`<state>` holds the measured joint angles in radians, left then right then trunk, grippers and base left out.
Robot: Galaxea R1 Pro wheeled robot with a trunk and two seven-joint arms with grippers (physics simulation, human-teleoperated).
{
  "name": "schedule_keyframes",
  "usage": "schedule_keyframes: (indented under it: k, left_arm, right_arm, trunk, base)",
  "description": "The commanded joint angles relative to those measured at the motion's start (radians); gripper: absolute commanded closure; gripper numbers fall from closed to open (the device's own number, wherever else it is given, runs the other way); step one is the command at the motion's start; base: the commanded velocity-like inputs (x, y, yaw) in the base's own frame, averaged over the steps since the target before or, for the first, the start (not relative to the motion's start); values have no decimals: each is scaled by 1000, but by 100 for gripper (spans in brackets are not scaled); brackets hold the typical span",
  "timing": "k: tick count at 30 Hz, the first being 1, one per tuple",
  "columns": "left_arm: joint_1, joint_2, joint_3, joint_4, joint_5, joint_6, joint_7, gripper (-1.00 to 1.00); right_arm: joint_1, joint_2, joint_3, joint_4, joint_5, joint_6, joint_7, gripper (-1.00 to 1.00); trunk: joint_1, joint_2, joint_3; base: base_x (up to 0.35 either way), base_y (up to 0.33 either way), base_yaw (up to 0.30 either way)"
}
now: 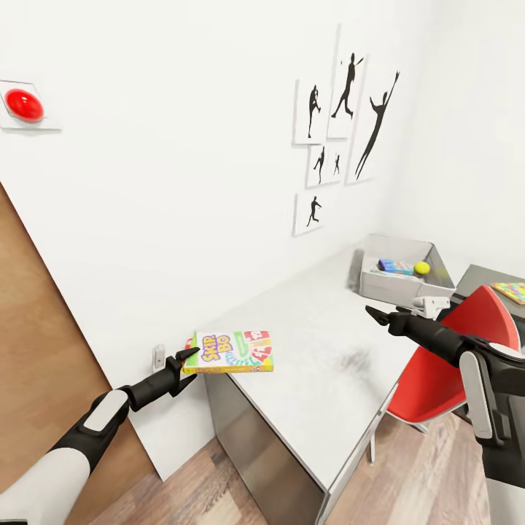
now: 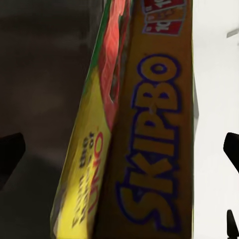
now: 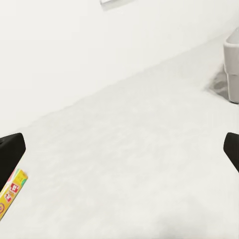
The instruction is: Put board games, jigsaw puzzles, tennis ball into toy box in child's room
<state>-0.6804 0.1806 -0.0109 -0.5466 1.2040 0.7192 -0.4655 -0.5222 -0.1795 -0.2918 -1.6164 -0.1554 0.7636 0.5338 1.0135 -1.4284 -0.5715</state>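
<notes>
Left tool [image 1: 188,362] is open around the end of the board game [image 1: 232,351], which rests on the near table [image 1: 321,379] corner, far from the toy box [image 1: 401,271]. Box may sag or slip if gripped only by this end. Right tool [image 1: 373,312] is released, empty.

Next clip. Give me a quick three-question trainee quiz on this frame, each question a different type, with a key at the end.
1. True or false: the left gripper holds the Skip-Bo board game over the near end of the table.
2. Which item lies inside the toy box? A) red chair B) tennis ball C) wall button
3. Fill in: the right gripper is ____ and holds nothing.

Key: 1 false; 2 B; 3 open.
</notes>
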Motion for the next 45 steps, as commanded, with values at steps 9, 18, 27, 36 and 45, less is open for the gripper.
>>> schedule_keyframes:
  k: [9,18,27,36,45]
  left_arm:
    - [0,-2,-3,-6,5,4,-2,100]
    - [5,-1,-3,-37,3,5,-4,100]
    - [31,-2,-5,-146,4,10,-6,100]
    - [41,-8,-80,-203,6,12,-2,100]
    - [164,-55,-90,-549,6,19,212,100]
  right_arm:
    - [-1,0,-1,-1,-7,8,0,-100]
    - [0,0,-1,-1,-7,8,0,-100]
    - [1,0,-1,0,-7,7,0,-100]
    - [0,0,-3,-1,-7,6,0,-100]
    - [-1,0,-3,0,-6,-34,-1,-100]
  trunk:
    - [0,-1,-1]
    - [0,-1,-1]
    - [0,-1,-1]
    - [0,-1,-1]
    - [0,-1,-1]
  base:
    - [0,0,-3]
    - [0,0,0]
    - [0,0,0]
    - [0,0,0]
    - [0,0,0]
